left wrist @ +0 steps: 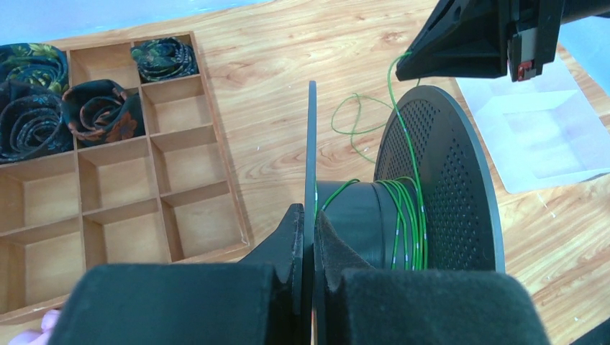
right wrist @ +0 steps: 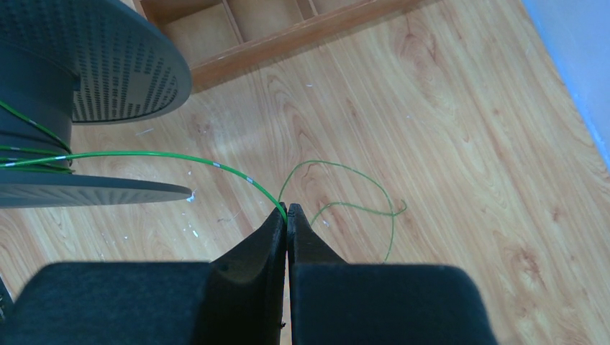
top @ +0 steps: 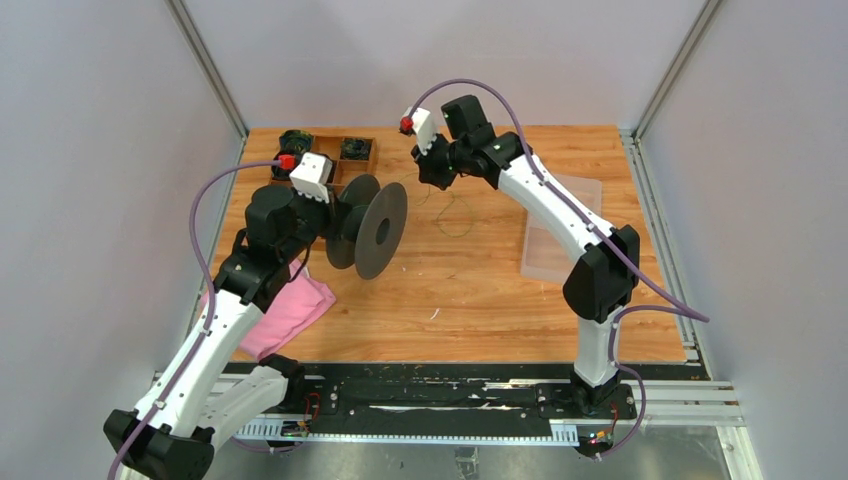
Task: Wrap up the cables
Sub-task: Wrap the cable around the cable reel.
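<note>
A black spool point(top: 370, 228) hangs above the table with its axis level. My left gripper point(left wrist: 311, 215) is shut on the thin near flange point(left wrist: 312, 136) of that spool. The green cable point(left wrist: 406, 215) lies in several turns around the hub, close to the perforated far flange point(left wrist: 446, 180). From the hub the cable point(right wrist: 158, 154) runs in a slack curve to my right gripper point(right wrist: 288, 210), which is shut on it at the fingertips. Beyond that grip the cable falls in loose loops point(right wrist: 360, 176) on the wood, also seen from above point(top: 455, 215). The right gripper point(top: 432, 175) is to the right of the spool and further back.
A wooden compartment tray point(left wrist: 194, 194) with rolled ties in its back cells sits at the far left of the table point(top: 330, 155). A pink cloth point(top: 290, 310) lies under the left arm. A clear plastic tray point(top: 560, 240) lies under the right arm.
</note>
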`<state>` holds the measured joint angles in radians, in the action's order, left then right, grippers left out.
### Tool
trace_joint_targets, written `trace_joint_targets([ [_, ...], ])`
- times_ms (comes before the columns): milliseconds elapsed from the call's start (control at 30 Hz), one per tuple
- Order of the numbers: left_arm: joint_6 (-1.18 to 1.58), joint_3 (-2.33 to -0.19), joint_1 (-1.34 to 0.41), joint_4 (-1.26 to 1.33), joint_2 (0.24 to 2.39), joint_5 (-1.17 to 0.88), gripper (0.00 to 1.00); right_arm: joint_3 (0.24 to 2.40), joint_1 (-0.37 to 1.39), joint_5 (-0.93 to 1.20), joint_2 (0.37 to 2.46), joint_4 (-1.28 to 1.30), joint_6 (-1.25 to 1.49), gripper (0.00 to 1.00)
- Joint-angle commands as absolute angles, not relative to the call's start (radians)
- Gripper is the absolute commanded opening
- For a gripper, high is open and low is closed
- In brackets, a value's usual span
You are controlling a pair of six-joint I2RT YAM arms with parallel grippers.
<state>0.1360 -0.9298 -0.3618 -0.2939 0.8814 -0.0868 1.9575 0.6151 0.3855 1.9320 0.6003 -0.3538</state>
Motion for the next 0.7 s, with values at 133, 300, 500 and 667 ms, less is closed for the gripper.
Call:
trace_joint_targets([
  [133, 0.16, -0.975, -0.351, -0.222, 0.854, -0.096, 0.0, 1.867, 0.602, 0.402, 1.885, 0.552, -0.329, 0.01],
  [300, 0.164, -0.978, -0.351, -0.219, 0.856, -0.101, 0.0, 1.819, 0.6, 0.405, 1.865, 0.531, -0.329, 0.01],
  [500, 0.163, -0.991, -0.35, -0.225, 0.861, -0.084, 0.0, 1.793, 0.593, 0.409, 1.852, 0.524, -0.328, 0.01],
  [667, 0.156, -1.013, -0.35, -0.236, 0.862, -0.064, 0.0, 1.755, 0.589, 0.422, 1.839, 0.501, -0.319, 0.01],
])
